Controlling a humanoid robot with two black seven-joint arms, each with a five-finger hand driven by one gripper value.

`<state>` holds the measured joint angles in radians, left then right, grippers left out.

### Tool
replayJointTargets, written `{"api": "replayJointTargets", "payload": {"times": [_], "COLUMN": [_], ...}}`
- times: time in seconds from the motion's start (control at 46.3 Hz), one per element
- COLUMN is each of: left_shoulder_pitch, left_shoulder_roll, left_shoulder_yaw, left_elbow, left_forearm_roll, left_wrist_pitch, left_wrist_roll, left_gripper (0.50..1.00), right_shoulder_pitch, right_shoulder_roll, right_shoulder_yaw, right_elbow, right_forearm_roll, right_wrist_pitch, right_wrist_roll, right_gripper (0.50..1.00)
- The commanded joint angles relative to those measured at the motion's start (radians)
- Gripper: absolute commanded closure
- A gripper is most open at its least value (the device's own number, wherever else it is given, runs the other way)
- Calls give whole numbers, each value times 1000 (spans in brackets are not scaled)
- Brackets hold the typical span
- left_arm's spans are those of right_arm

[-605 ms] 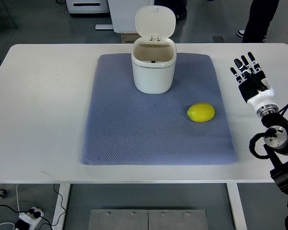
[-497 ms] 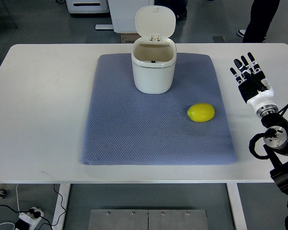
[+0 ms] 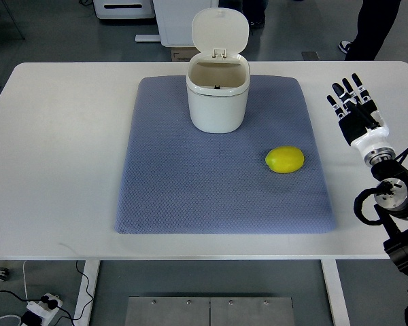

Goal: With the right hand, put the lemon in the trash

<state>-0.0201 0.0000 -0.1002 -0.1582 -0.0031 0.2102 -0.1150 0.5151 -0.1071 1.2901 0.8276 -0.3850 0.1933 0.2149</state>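
The right hand (image 3: 353, 109), fingers spread and empty, hovers right of the smooth yellow lemon (image 3: 284, 159) on the grey quilted mat (image 3: 190, 197) (rounded, it could roll away if nudged sideways).

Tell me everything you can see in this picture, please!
lemon: 1, yellow, on the mat's right part, in front and to the right of the bin
trash bin: 1, white, lid flipped up, at the mat's far middle
mat: 1, blue-grey, in the middle of the table
table: 1, white, under everything
power strip: 1, white, on the floor at lower left
person's legs: dark trousers, behind the table at top right
right hand: 1, black and white, fingers spread, over the table's right edge, holding nothing
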Motion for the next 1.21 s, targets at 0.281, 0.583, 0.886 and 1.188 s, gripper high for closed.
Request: {"api": "replayJointTargets", "payload": {"times": [0.281,0.583,0.886,1.188], "left_shoulder_pitch": [2,2,2,2], "left_shoulder_roll": [0,0,0,0], "left_shoulder_yaw": [1,1,1,1], "left_elbow": [0,0,0,0], "left_forearm_roll": [0,0,0,0], "left_wrist_pitch": [0,0,0,0], "left_wrist_roll": [0,0,0,0], "left_gripper": [500,500,500,500], "right_shoulder_pitch": [0,2,10,11], "right_shoulder_roll": [3,0,-5,-3], "right_shoulder_yaw": [0,-2,-2,-2], "right_elbow": [1,1,1,1], "right_forearm_roll": [0,0,0,0], "right_wrist_pitch": [0,2,2,2], "right_wrist_roll": [0,0,0,0], "right_gripper": [500,500,500,500]}}
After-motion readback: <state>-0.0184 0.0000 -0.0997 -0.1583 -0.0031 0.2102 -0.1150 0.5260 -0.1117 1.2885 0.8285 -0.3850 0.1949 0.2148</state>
